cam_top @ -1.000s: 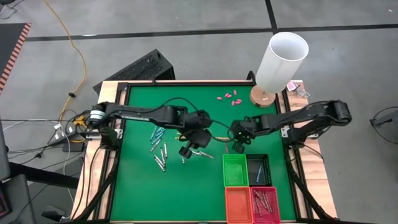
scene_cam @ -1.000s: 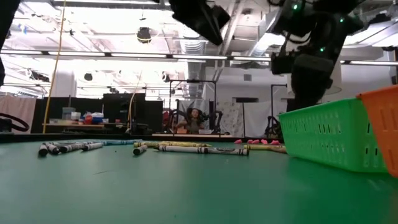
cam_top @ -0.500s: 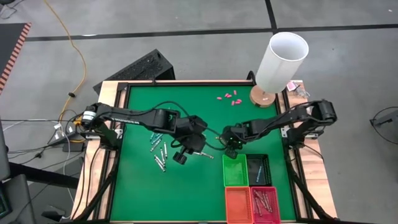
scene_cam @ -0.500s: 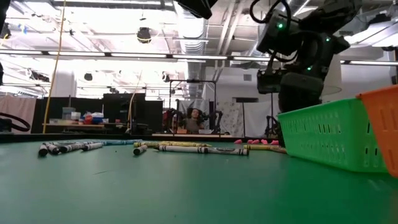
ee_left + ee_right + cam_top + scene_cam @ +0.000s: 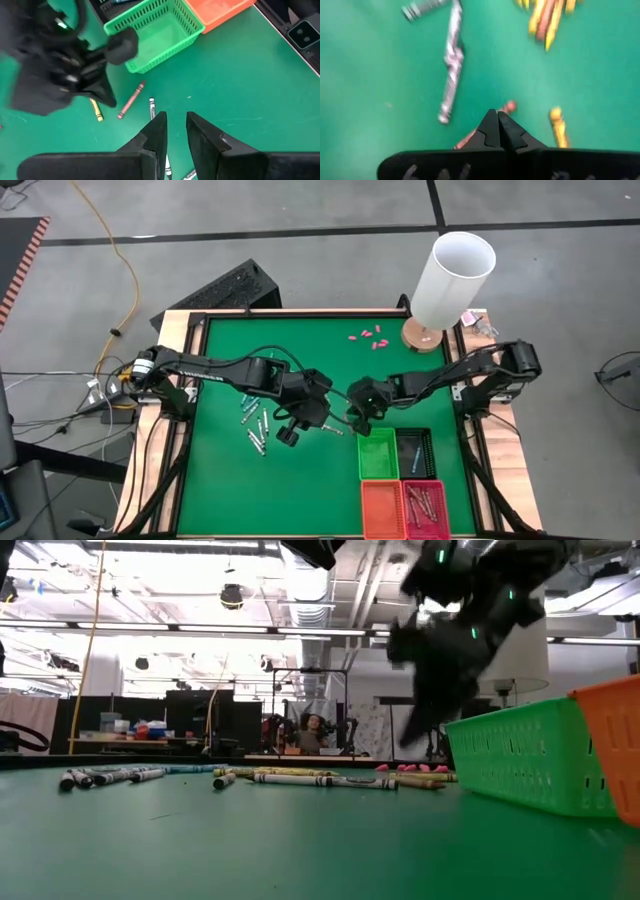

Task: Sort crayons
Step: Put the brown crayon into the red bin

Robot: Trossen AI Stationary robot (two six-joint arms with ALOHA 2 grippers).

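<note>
Brownish-red crayon (image 5: 131, 100) — thin, round

The table (image 5: 225, 480) was a green mat framed in black with pale wood along its edges. Crayons (image 5: 256, 415) lay scattered left of the middle — a loose clutter of grey-white and light blue sticks, some touching, some apart. Nearer the centre lay a brownish-red crayon (image 5: 131, 100), a yellow one (image 5: 96, 109) and a grey-white one (image 5: 152, 107), close together but not touching. At the far side sat a few small pink pieces (image 5: 367, 336). Four baskets stood in a block at the near right — green (image 5: 377, 454), black (image 5: 416, 452), orange (image 5: 381, 508) and a red one (image 5: 427, 508) (crayons inside it). A white cylinder (image 5: 452, 278) on a round wooden base occupied the far right corner.
</note>
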